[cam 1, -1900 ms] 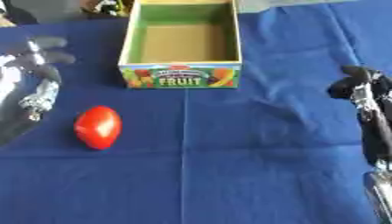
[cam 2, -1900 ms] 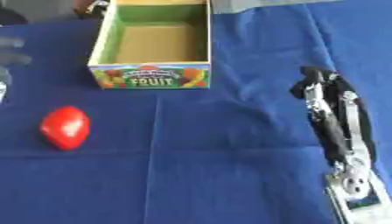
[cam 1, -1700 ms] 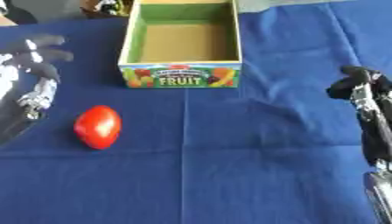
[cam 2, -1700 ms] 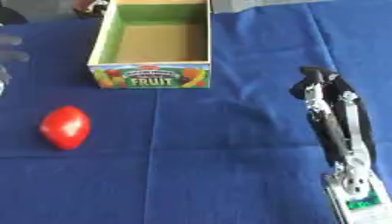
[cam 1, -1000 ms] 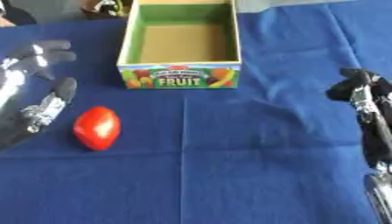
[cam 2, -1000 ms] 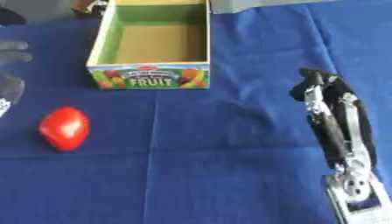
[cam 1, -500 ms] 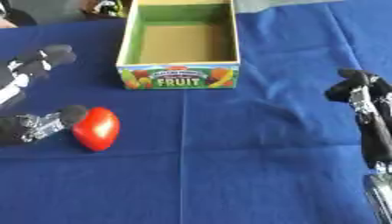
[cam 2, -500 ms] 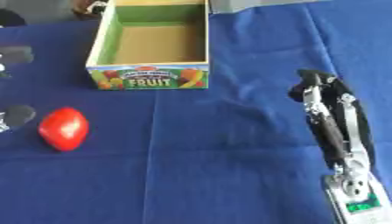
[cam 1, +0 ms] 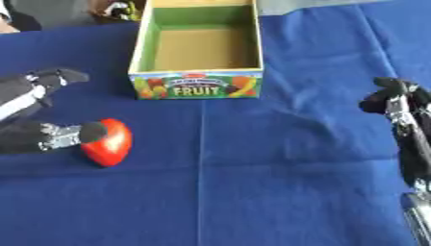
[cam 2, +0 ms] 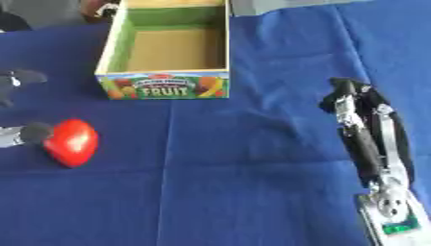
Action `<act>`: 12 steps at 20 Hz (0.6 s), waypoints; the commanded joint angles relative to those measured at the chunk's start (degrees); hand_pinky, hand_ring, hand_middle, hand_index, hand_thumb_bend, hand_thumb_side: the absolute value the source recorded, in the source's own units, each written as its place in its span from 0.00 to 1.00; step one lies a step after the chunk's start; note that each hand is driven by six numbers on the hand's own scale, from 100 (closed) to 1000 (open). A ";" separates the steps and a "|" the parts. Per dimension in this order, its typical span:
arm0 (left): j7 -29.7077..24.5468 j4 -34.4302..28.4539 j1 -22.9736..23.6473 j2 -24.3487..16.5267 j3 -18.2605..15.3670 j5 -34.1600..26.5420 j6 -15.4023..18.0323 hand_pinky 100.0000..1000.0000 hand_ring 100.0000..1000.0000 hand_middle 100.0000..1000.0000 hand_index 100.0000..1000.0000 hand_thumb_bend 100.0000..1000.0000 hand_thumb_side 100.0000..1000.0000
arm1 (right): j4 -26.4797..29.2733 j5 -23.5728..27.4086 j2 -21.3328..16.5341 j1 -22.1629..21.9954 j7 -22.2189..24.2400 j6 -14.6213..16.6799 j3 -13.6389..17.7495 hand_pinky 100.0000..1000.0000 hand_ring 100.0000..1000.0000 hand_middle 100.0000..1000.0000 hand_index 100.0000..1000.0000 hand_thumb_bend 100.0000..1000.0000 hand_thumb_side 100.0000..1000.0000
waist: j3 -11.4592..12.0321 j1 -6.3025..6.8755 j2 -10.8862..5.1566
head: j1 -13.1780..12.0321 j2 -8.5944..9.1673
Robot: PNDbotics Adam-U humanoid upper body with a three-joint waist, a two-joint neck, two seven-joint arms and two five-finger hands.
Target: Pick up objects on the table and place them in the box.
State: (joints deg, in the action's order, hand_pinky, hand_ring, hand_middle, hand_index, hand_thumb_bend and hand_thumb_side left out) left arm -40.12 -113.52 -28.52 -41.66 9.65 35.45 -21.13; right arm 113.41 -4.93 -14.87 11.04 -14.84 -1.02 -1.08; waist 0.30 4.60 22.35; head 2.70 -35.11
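A red tomato-like fruit (cam 1: 109, 142) lies on the blue cloth at the left. My left hand (cam 1: 38, 113) is beside it on its left, open: the thumb tip touches the fruit's left side and the fingers (cam 1: 59, 77) stretch out above it, apart from it. The open cardboard box (cam 1: 200, 87) with a green inside and a FRUIT label stands at the top centre, with nothing inside. My right hand (cam 2: 349, 98) is at the right edge, its fingers curled and holding nothing.
The blue cloth (cam 1: 252, 182) covers the whole table, with a fold line running down from the box. Dark shapes (cam 1: 114, 9) sit beyond the far edge at the top left.
My left hand has come down and in toward the red fruit, its thumb now touching the fruit's left side. The fruit, the box and the right hand have stayed put.
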 commanded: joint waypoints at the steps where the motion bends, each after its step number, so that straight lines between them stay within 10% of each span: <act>1: -2.07 0.16 -2.01 -4.33 1.54 -0.37 -2.75 0.70 0.99 0.93 1.00 0.81 1.00 | 1.18 0.17 -0.55 -0.08 -0.24 -0.41 0.20 0.61 0.54 0.46 0.70 0.00 0.69 | 0.30 0.14 -1.54 | 0.34 -0.57; 12: 0.72 6.77 -8.11 -11.44 10.45 -14.11 -11.55 0.70 1.00 0.95 1.00 0.79 0.94 | 1.18 0.10 -0.82 -0.74 -0.37 -1.20 0.02 0.61 0.53 0.45 0.69 0.00 0.69 | 0.98 0.65 -1.82 | 1.61 -1.02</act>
State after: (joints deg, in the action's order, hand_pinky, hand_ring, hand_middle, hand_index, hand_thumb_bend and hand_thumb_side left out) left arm -38.69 -107.06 -35.80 -50.43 19.67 22.44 -30.81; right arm 113.41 -4.93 -14.88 10.08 -15.15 -2.07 -1.08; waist 1.16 5.32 21.87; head 4.16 -35.74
